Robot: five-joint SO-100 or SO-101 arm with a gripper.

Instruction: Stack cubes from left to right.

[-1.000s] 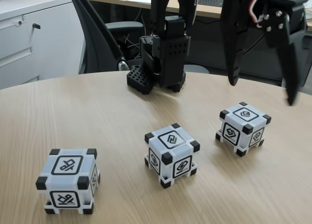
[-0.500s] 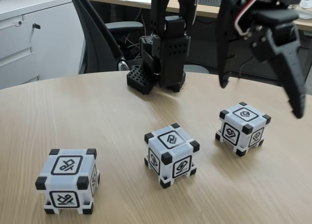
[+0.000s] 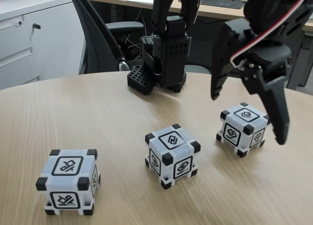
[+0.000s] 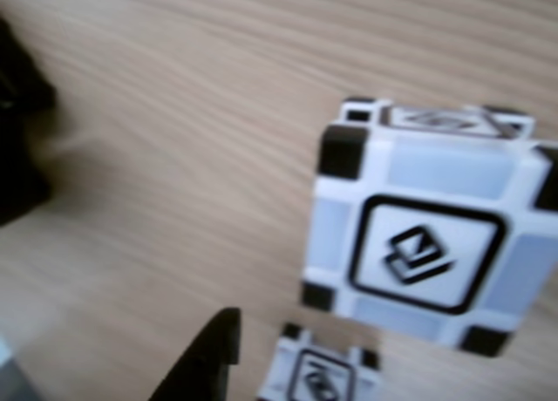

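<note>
In the fixed view we see the black gripper (image 3: 248, 118) at the right of the frame, hanging above the table with its two fingers spread wide apart and clamped on nothing; one fingertip (image 3: 215, 94) points down just left of and above the right cube (image 3: 243, 129), the other reaches down past that cube's right side, nearer the camera. We cannot tell whether either finger touches the cube. The right cube sits on the wooden table (image 3: 98, 117) at the right of the frame, the middle cube (image 3: 172, 155) stands near the centre, and the left cube (image 3: 68, 181) stands at the lower left, all three well apart and each resting flat on the tabletop. In the other view we see a cube (image 4: 427, 253) filling the right half of the frame, seen from above and blurred, with a second cube (image 4: 321, 375) partly cut off at the bottom edge and a dark finger tip (image 4: 209, 357) rising from the bottom just left of it. On the table's far edge, in the fixed view, the arm's black base (image 3: 164, 63) stands at the upper centre, with a dark office chair (image 3: 98, 34) to its left.
</note>
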